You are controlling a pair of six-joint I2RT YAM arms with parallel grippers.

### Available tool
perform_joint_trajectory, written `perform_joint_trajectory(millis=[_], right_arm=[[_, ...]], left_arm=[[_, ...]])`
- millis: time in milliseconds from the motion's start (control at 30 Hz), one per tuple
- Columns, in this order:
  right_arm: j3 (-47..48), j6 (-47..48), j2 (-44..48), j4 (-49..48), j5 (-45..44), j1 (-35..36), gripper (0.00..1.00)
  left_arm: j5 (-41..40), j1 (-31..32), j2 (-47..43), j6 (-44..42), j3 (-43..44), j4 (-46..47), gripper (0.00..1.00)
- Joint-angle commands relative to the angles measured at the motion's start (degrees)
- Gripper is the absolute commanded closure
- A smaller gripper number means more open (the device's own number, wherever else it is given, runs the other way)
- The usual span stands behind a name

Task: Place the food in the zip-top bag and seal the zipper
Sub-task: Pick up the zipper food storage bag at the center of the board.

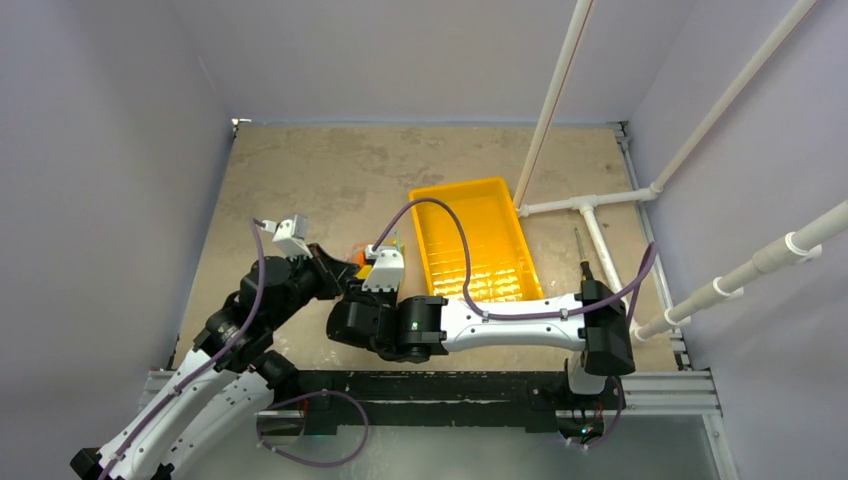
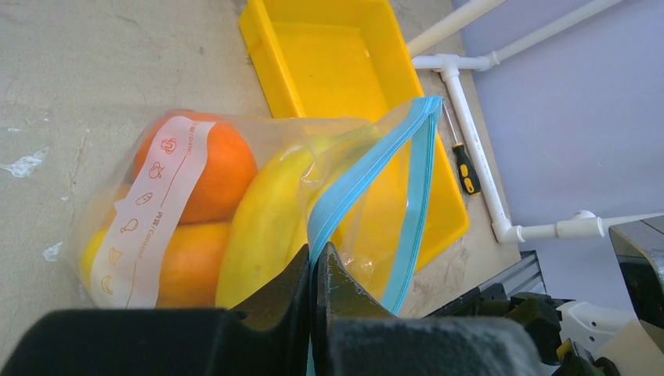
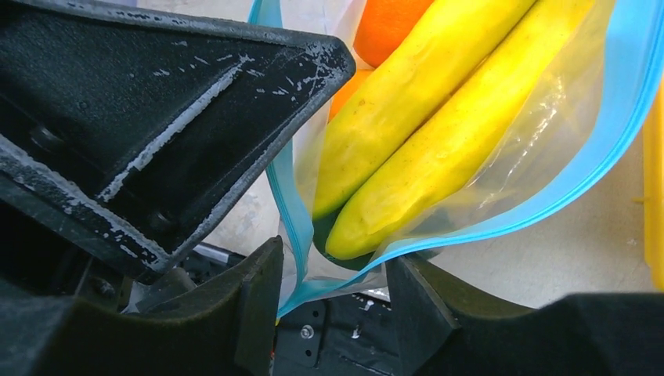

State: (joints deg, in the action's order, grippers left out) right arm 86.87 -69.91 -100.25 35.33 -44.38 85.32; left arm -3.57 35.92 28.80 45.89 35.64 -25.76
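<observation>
- My left wrist view gives what the overhead cannot: the left jaws are pressed together on the zipper [image 2: 368,171], pinching the teal strip at the near end of the zip-top bag [image 2: 149,211].
- There the food [image 2: 219,168], oranges and two bananas, sits inside the bag, just beside the yellow tray [image 2: 344,63].
- The right wrist view alone shows the right jaws spread, with the bag's open mouth corner between them.
- From overhead both wrists cover the bag; only an orange sliver shows.
- I cannot tell whether the bag rests on the counter [image 2: 94,70] or hangs from the pinch.
- A screwdriver [image 2: 465,168] lies beside the tray.
</observation>
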Motion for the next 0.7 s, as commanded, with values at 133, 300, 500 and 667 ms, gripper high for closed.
perform_joint_trajectory(millis=[133,300,500,667], right_arm=[[-0.13,1.93,-1.5,-5.63,1.12,-2.88,0.72],[-0.6,3.02,-0.87,-5.52,1.07,-3.96,1.0],[-2.61,5.56,1.67,-6.2,0.26,-4.19,1.0],[-6.55,13.43,5.71,-11.24,1.37,-4.18,1.0]], left_arm=[[2.17,0.14,-0.51,0.71,-0.38,2.15,1.0],[2.04,0.17,-1.05,0.5,-0.2,1.09,1.0],[1.23,0.16,-1.31,-0.09,1.24,-0.97,1.0],[-1.25,0.2,-0.53,-1.95,4.8,-4.02,0.83]])
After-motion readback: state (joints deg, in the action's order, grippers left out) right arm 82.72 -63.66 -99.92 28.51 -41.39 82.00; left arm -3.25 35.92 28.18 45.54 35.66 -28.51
